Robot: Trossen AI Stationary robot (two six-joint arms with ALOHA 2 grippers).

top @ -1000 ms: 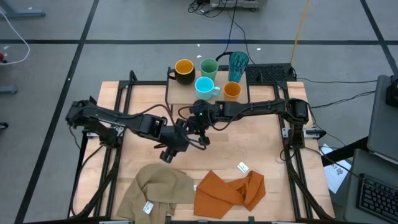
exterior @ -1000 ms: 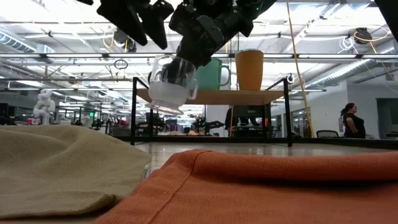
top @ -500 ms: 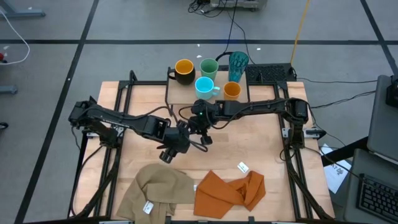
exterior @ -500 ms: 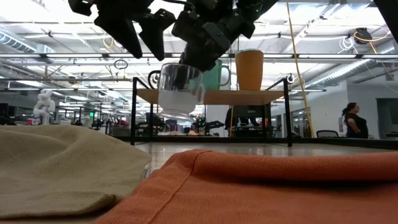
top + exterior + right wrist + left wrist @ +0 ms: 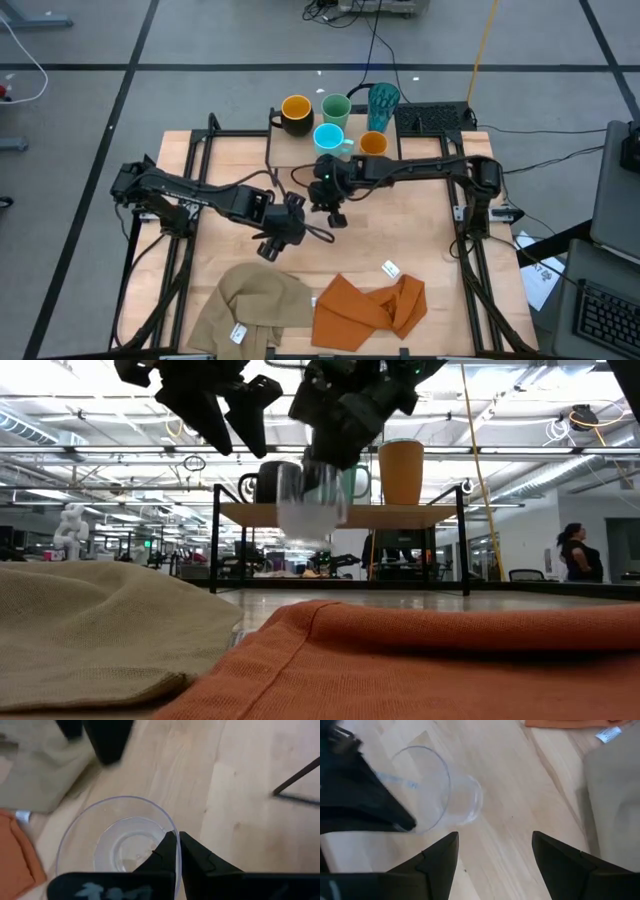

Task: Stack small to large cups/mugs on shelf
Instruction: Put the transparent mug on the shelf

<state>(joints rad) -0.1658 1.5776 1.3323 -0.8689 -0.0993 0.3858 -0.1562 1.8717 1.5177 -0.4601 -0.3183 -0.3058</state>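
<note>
Closest to the low camera lie the orange cloth and the tan cloth, which hide the tabletop in front of the arms from that view. Above them the right gripper is pinched tight on the rim of the small clear cup, which a second ago hung tilted and now hangs upright in the air, nearer the shelf; I judge the carry toward the shelf is under way. The left gripper has barely moved, its jaws part open and empty. Beyond, the black mug, green cup, teal tumbler, light blue mug and orange cup stand on the shelf. The arms partly hide the shelf's front edge from above.
</note>
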